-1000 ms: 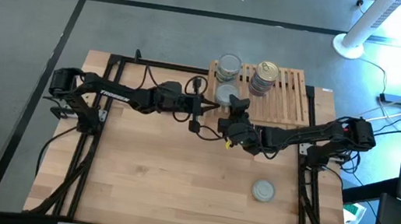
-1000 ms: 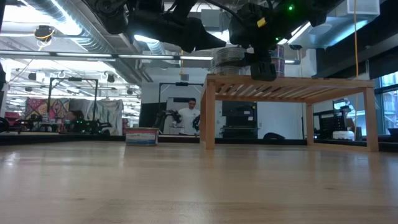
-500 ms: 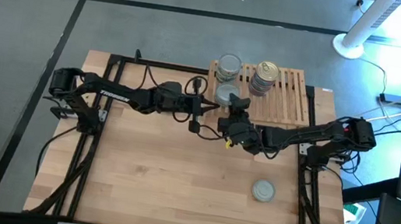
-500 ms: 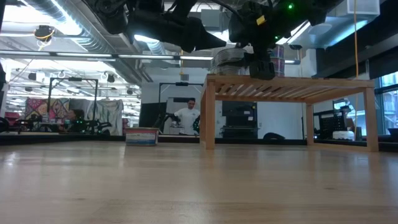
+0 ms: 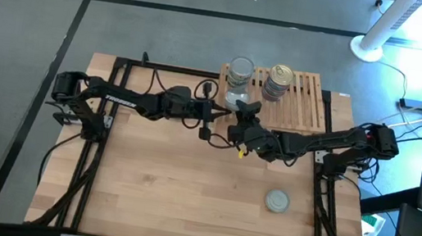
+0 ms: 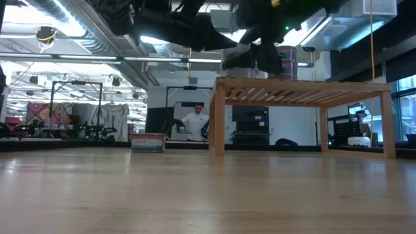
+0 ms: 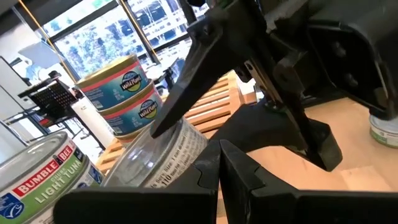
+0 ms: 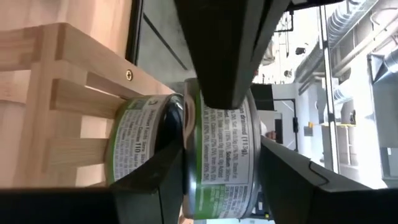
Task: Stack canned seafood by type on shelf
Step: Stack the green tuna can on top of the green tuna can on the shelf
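Observation:
The light-wood shelf stands at the table's far right. On it are a silver-topped stack of tins and a gold-topped stack. My right gripper is shut on a green-labelled tin above the shelf's near left corner. In the right wrist view another green-labelled tin sits on the slats just under the held one. My left gripper is shut and hovers close to the left of the held tin; whether it touches it, I cannot tell. One silver-topped tin stands on the tabletop. My right gripper pinches the tin's flat top and bottom between its two fingers, one above and one below. It comes in level from the table's near right. The tin sits upright above the shelf top; whether it rests on the tin beneath, I cannot tell.
The shelf's right half has bare slats. A small tin stands on the tabletop, left of the shelf, and a person stands far off in the room. The wide plank tabletop lies in front of both arms.
My right gripper has carried the tin a little up and toward the far edge, closer to the silver-topped stack. It has stayed shut on the tin.

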Available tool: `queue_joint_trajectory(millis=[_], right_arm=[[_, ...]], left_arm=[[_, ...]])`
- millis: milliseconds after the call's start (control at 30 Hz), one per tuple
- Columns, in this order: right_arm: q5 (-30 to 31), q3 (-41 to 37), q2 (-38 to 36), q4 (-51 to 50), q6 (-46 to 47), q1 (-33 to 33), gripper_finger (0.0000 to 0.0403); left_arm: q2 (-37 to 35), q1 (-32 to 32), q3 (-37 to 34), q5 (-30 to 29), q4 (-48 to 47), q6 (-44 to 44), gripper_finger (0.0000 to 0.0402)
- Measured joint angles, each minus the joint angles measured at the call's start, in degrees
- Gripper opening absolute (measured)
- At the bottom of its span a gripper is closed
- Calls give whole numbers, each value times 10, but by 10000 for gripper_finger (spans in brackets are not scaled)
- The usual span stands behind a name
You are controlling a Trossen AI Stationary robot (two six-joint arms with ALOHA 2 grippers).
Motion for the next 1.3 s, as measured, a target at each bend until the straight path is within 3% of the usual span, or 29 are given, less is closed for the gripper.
queue_joint_trajectory(millis=[900,1300], right_arm=[[4,0,0,-23,-4,0,183],[-19,0,0,-23,-4,0,183]], left_arm=[[0,31,0,2,-21,2,5],[0,-9,0,2,11,1,5]])
